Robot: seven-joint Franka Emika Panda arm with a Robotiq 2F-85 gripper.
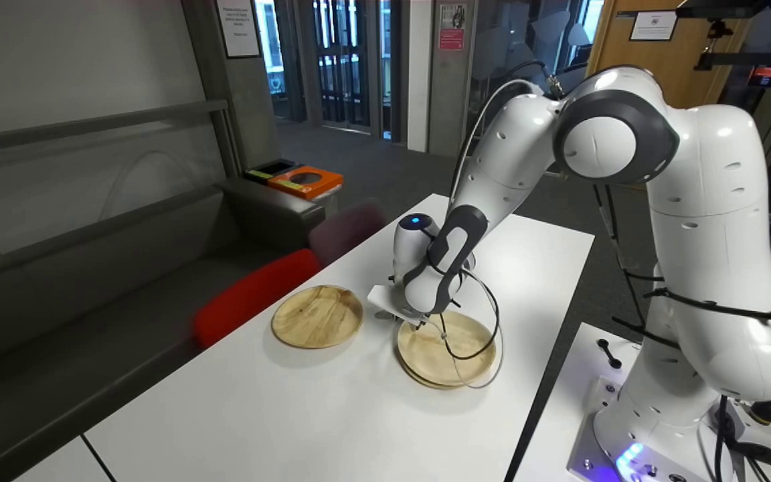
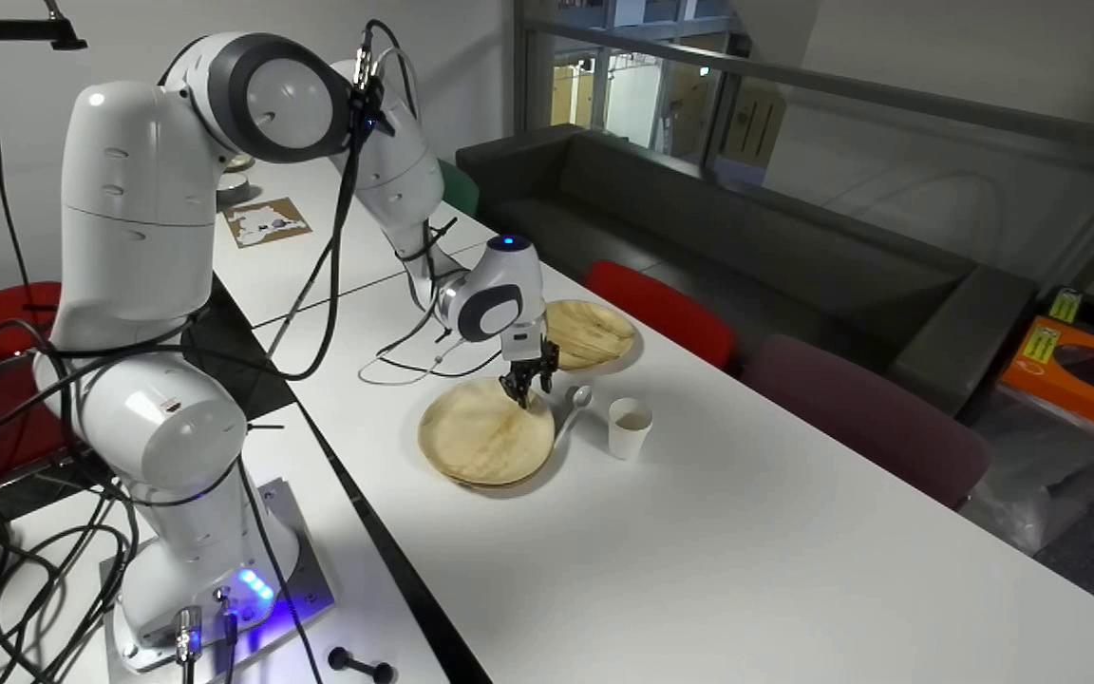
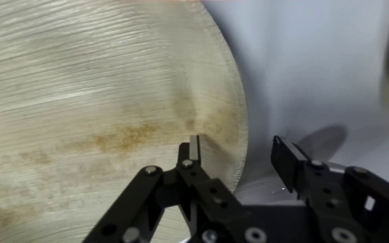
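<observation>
Tabletop (image 3: 329, 57): plate (image 3: 113, 84) partly outside wrist view

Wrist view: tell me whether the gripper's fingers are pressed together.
No, the gripper is open, a clear gap between its fingers.

Lower plate (image 1: 418, 376) mostly hidden, poster (image 1: 452, 27) illegible
</observation>
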